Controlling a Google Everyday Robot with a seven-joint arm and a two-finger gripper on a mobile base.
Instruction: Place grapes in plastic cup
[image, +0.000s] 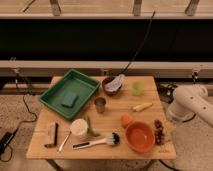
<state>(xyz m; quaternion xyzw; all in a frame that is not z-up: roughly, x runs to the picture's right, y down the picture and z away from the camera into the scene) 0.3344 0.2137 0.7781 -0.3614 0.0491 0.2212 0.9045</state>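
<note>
The grapes, a dark red-brown cluster, lie on the wooden table near its right front edge, beside an orange bowl. The plastic cup, pale green and translucent, stands upright at the back right of the table, well behind the grapes. My white arm reaches in from the right. Its gripper hangs at the table's right edge, just right of and slightly above the grapes.
An orange bowl, a small orange fruit and a yellow banana-like piece lie near the grapes. A grey metal cup, a dark bowl, a green tray, a white round container and a brush stand further left.
</note>
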